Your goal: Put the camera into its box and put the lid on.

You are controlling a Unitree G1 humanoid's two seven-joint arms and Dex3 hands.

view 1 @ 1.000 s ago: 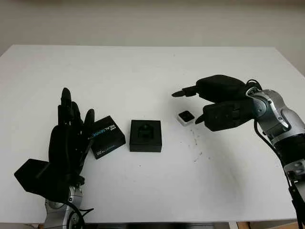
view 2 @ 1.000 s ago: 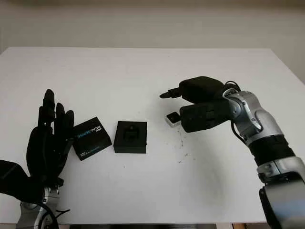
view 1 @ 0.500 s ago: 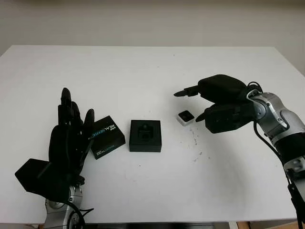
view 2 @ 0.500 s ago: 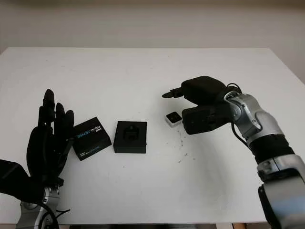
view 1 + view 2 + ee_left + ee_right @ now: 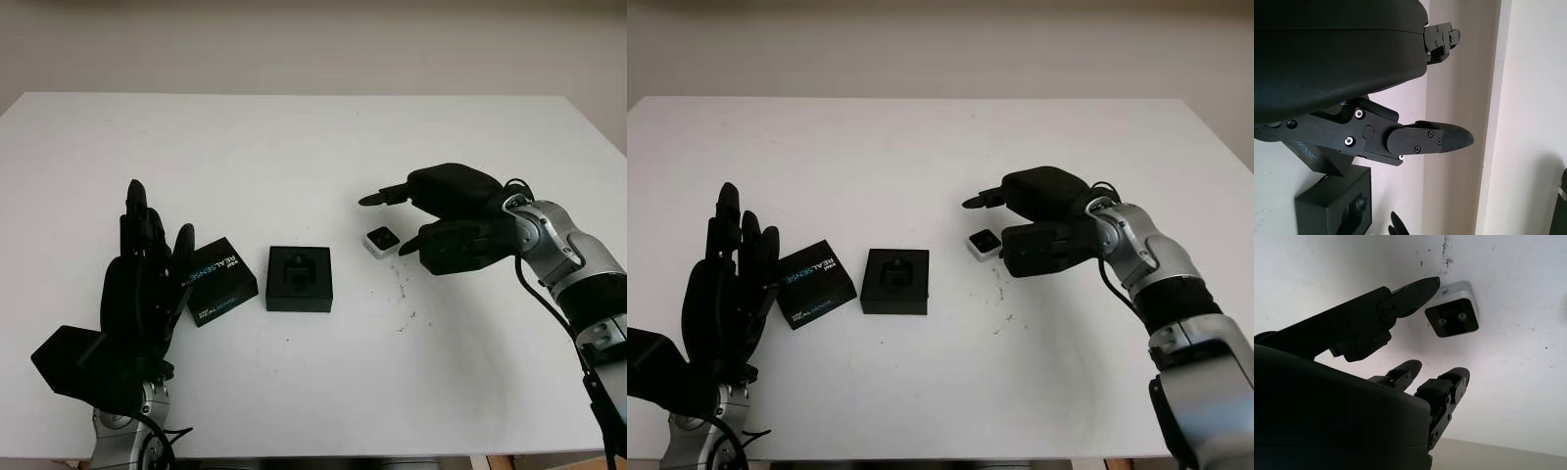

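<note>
Your right black three-finger hand [image 5: 431, 211] has dropped a little lower toward the white table [image 5: 294, 137] than it was a second ago, and its wrist has drawn slightly back toward the near edge; the upper fingers now reach out just above the small white-cased camera with a black square face [image 5: 382, 240], while the lower finger sits just beside it on the right. You hold nothing with that hand: it is released, hovering at the camera, and the right wrist view shows 1 fingertip [image 5: 1422, 286] very close to the camera's corner [image 5: 1452, 311], though you cannot tell whether it touches. The camera itself has not moved; it lies on the table to the right of the square black open box with a moulded foam insert [image 5: 299, 278], near it but apart. That box is the 1 container here, and its round recess holds no camera. Your left black hand [image 5: 137, 294] stays where it was at the near left, raised upright and open, grasping nothing, with the flat black lid printed with white and blue lettering [image 5: 219, 281] lying tilted just beside it, between the hand and the box. You have 1 camera, 1 box and 1 lid on the table.
</note>
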